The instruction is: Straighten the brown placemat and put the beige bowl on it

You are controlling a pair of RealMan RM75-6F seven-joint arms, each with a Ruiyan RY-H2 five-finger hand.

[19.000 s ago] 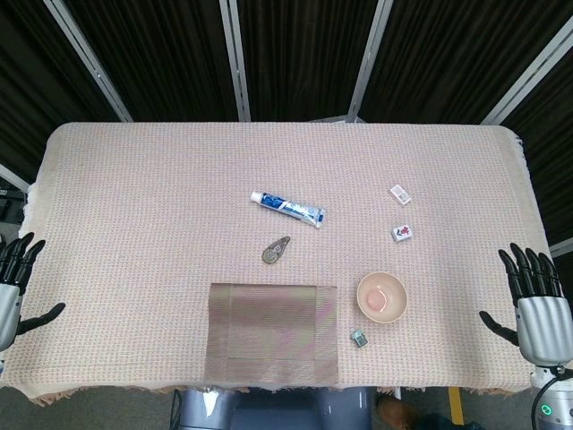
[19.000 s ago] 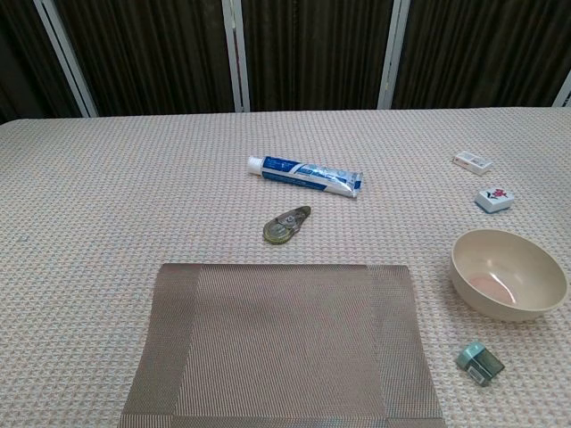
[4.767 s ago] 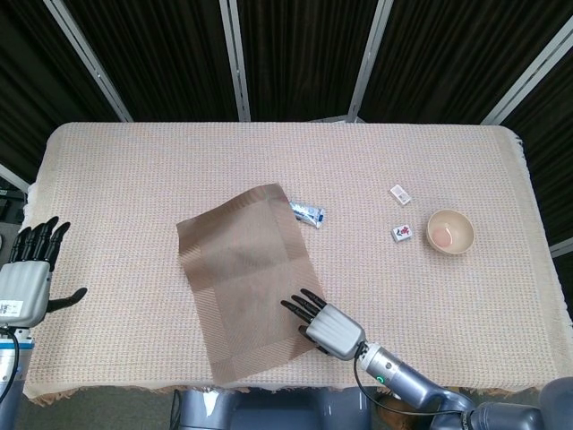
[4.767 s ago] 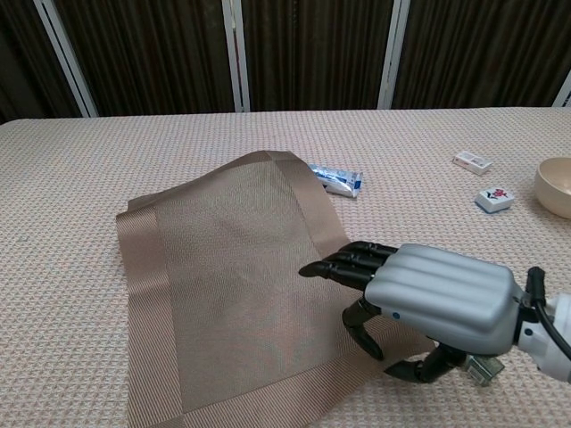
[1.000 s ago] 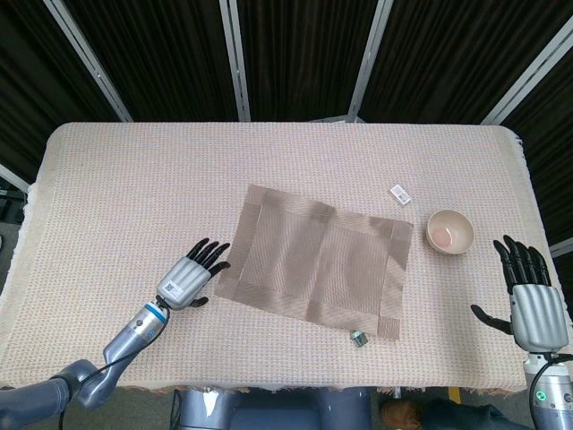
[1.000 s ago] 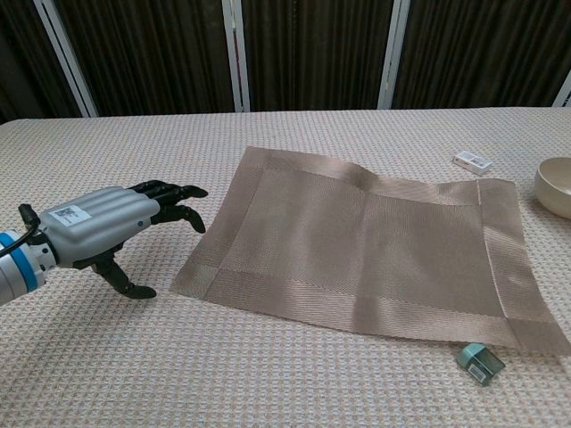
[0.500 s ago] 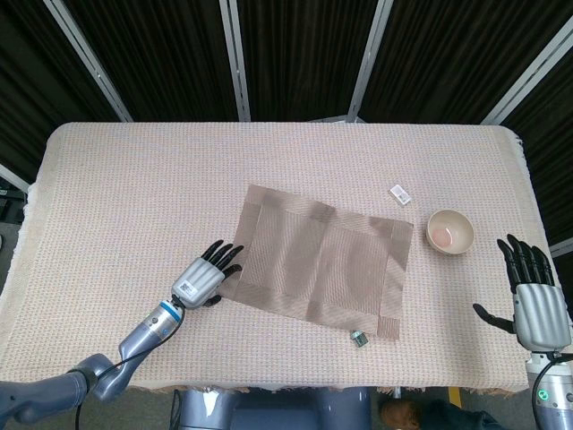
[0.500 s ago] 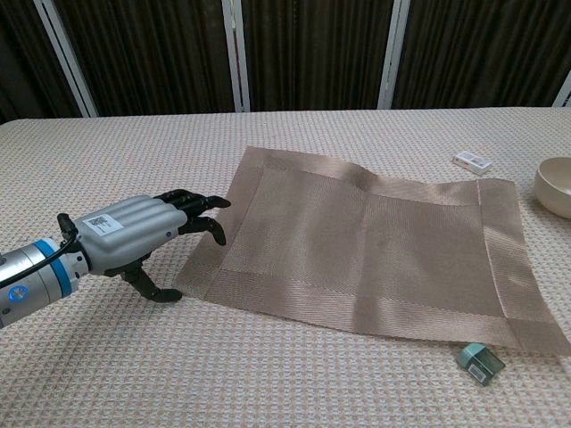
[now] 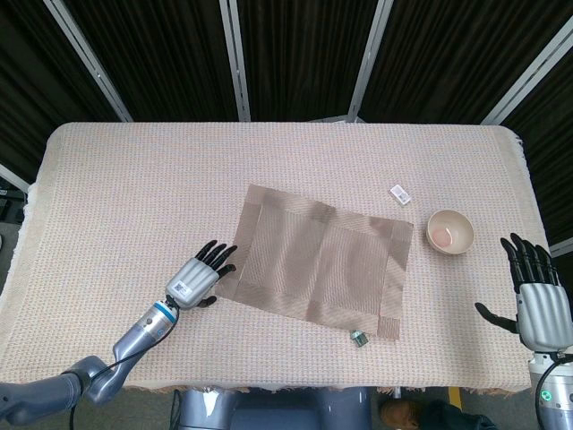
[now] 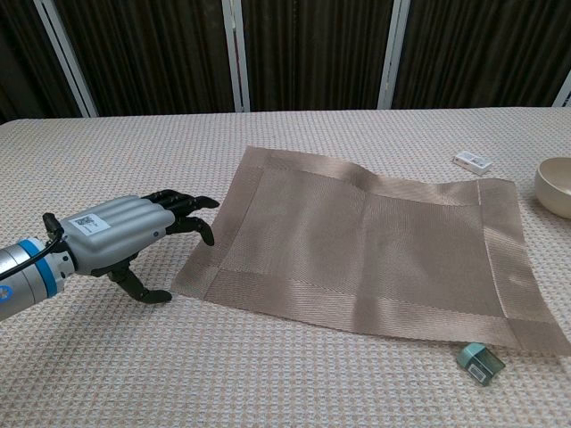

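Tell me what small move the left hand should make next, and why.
Probably slide the left hand a little right until its fingers rest on the mat's near-left corner, then turn it. The mat lies skewed, a ripple along its far edge, and the hand holds nothing beside it. The bowl sits off the mat.

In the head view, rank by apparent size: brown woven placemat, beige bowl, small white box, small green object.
1. brown woven placemat
2. beige bowl
3. small white box
4. small green object

The last two look nearly alike; their order is unsure.
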